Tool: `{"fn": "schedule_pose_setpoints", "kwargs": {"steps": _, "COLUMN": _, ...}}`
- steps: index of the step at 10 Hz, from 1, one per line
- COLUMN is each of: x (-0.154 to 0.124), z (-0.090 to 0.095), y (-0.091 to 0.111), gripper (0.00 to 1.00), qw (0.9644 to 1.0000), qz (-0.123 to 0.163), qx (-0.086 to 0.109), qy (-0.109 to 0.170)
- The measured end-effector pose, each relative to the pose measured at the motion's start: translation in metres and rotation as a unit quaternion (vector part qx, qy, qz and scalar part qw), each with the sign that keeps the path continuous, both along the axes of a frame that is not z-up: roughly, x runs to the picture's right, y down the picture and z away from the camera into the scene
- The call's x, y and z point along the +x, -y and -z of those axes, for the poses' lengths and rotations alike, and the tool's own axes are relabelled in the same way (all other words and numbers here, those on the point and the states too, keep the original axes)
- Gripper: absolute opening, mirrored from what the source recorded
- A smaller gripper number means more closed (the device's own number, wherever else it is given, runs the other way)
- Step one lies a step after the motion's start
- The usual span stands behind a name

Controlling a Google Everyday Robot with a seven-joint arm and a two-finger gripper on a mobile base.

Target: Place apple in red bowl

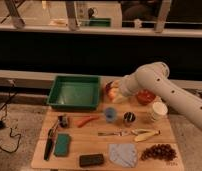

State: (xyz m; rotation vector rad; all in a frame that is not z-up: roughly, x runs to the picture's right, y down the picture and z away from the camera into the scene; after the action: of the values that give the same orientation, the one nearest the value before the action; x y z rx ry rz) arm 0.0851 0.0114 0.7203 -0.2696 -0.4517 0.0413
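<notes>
Yellowish-orange gripper fingers hang over back of bench [89, 137], just left of glossy red bowl [145, 96]. Jaws' state: can't tell.

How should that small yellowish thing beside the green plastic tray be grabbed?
Not at all: the small yellowish thing is the gripper's own fingers. The white arm's pincer sits beside the green plastic tray.

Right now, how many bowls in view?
2: red bowl behind the paper cup; purple bowl right of the green tray, largely hidden by the gripper over it.
</notes>
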Motion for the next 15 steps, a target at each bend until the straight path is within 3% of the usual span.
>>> {"fn": "schedule_pose_setpoints", "kwargs": {"steps": 2, "x": 0.008, "z": -0.001, "y": 0.018, "gripper": 0.06, "qw": 0.9996, "qz": -0.02, "qx": 0.016, "qy": -0.008}}
{"fn": "schedule_pose_setpoints", "kwargs": {"steps": 5, "x": 0.026, "z": -0.019, "y": 0.064, "gripper": 0.06, "qw": 0.9969, "qz": -0.061, "qx": 0.04, "qy": -0.029}}
{"fn": "schedule_pose_setpoints", "kwargs": {"steps": 10, "x": 0.082, "z": -0.052, "y": 0.073, "gripper": 0.06, "qw": 0.9887, "qz": -0.116, "qx": 0.028, "qy": -0.091}}
{"fn": "schedule_pose_setpoints", "kwargs": {"steps": 15, "x": 0.134, "z": -0.071, "y": 0.08, "gripper": 0.06, "qw": 0.9749, "qz": -0.164, "qx": 0.02, "qy": -0.149}}
